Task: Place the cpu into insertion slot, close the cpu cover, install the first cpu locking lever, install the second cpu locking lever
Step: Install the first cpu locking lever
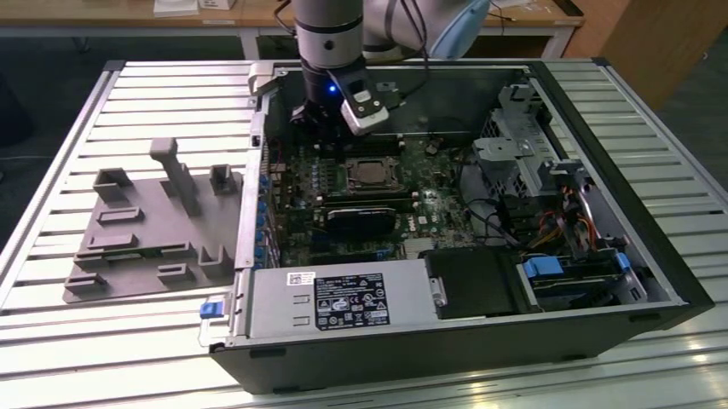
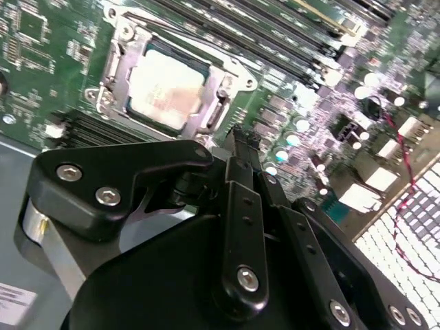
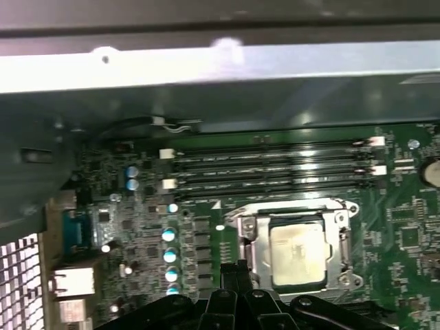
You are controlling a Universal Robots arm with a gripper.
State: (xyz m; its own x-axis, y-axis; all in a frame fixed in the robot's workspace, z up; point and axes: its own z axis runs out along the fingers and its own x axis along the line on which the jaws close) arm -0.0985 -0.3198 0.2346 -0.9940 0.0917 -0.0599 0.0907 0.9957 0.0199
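The cpu (image 3: 297, 253), a silver-grey square chip, lies flat in the insertion slot (image 2: 96, 97) on the green motherboard; it also shows in the second wrist view (image 2: 167, 88) and the exterior view (image 1: 369, 174). The cpu cover (image 3: 255, 249), a thin silver frame, lies down around the chip with the chip's top showing through its window. Thin metal levers run along the frame's sides; I cannot tell whether they are latched. My gripper (image 1: 319, 136) hovers above the board just behind the socket in the exterior view, apart from it. Its black fingers (image 2: 240, 148) are shut on nothing.
The open computer case (image 1: 660, 256) lies on a slatted metal table. Long black memory slots (image 3: 275, 165) run beside the socket, and a black heatsink block (image 1: 364, 220) sits in front of it. Cables and drive bays (image 1: 557, 213) crowd the exterior view's right. A grey fixture (image 1: 148, 230) lies left of the case.
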